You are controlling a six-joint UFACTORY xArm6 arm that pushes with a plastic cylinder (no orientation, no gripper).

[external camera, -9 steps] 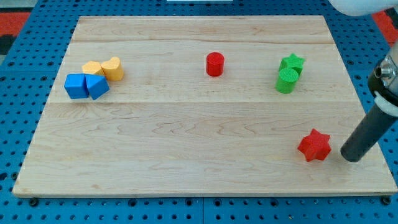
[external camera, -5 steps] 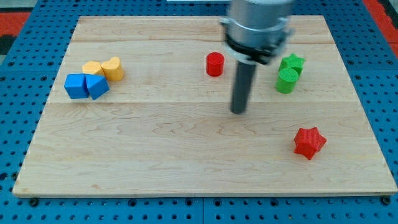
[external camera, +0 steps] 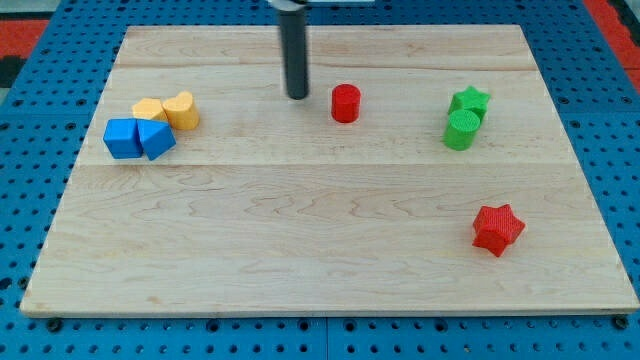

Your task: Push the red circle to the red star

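Observation:
The red circle [external camera: 345, 103] stands on the wooden board [external camera: 320, 250] near the view's top centre. The red star [external camera: 498, 229] lies far from it, toward the view's bottom right. My tip [external camera: 298, 96] rests on the board just to the view's left of the red circle, a small gap apart, at about the same height in the view. The rod rises straight up out of the view's top.
A green star [external camera: 470, 100] and a green circle [external camera: 461, 130] touch each other at the view's right. Two yellow blocks [external camera: 167, 109] and two blue blocks [external camera: 138, 138] cluster at the view's left.
My tip has swept from beside the red star at the view's right, across the board's middle, to the left of the red circle. The red star shifted slightly left.

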